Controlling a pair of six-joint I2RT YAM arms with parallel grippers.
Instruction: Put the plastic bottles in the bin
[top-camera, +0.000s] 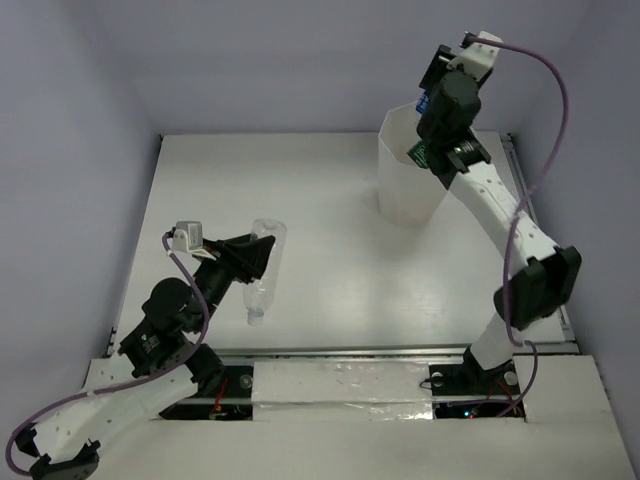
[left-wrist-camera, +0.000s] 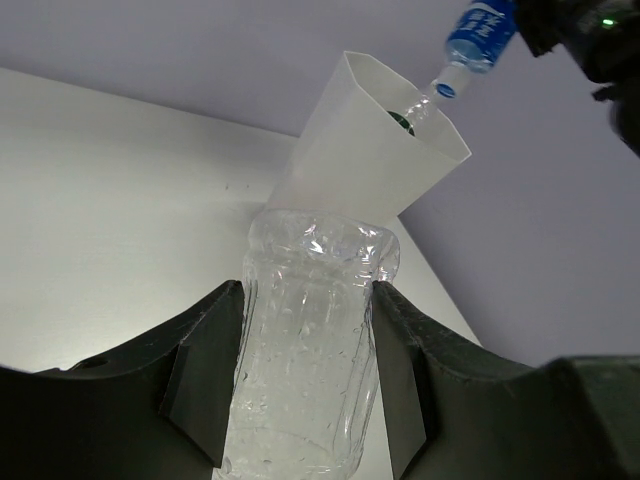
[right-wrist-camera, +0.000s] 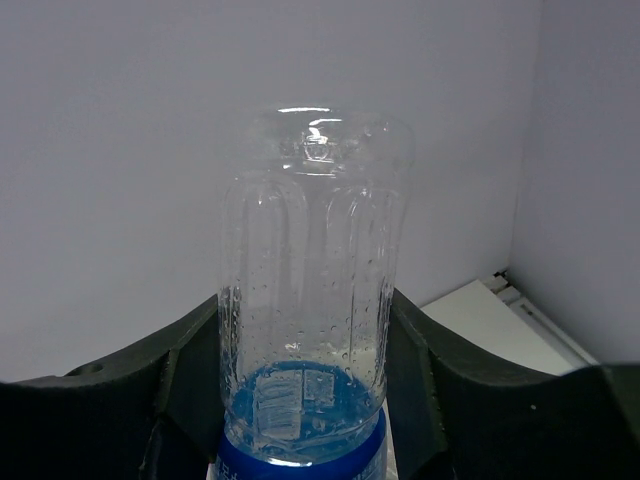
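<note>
Two grips: the left gripper (left-wrist-camera: 310, 295) clasps a crinkled, clear unlabelled bottle (left-wrist-camera: 308, 390) over the table (top-camera: 330, 250); the right gripper (right-wrist-camera: 305, 310) clasps a blue-labelled bottle (left-wrist-camera: 478, 30), neck-down above the white bin (left-wrist-camera: 350, 150).

One blue-labelled bottle (left-wrist-camera: 478, 32) hangs neck-down over the bin (left-wrist-camera: 350, 160), clear bottle (left-wrist-camera: 310, 350) apart.

White surface (top-camera: 330, 200) boxed in by pale lavender walls (top-camera: 300, 60) at left, far and right sides. Bin (top-camera: 400, 180) stands upright on far right part of surface, translucent white, narrowing toward base. Metal rail (top-camera: 380, 352) runs along near edge. Left arm base (top-camera: 215, 385) and right arm base (top-camera: 480, 375) sit just beyond rail, nearer side.
</note>
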